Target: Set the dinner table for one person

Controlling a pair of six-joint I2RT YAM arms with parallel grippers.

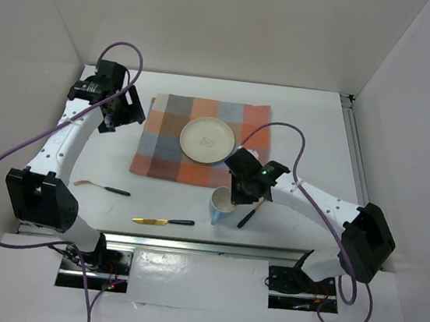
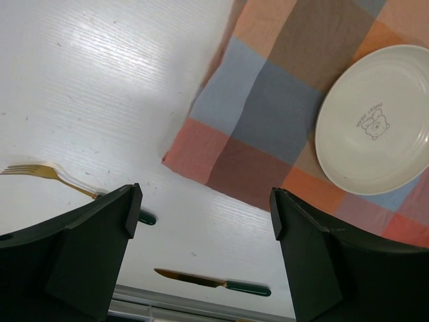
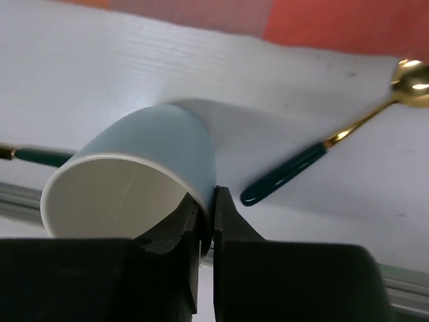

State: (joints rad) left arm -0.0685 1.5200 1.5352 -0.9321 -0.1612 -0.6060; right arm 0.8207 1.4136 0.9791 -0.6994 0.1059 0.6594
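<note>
The white dinner table carries a checked cloth mat with a cream plate on it. My right gripper is shut on the rim of a light blue cup, one finger inside and one outside; the cup is tilted just off the mat's near edge. A gold spoon with a dark green handle lies right of the cup. A gold knife and a gold fork lie near the front left. My left gripper is open and empty above the mat's left edge.
Metal rails run along the table's right edge and front edge. White walls enclose the table on the left, back and right. Purple cables loop over both arms.
</note>
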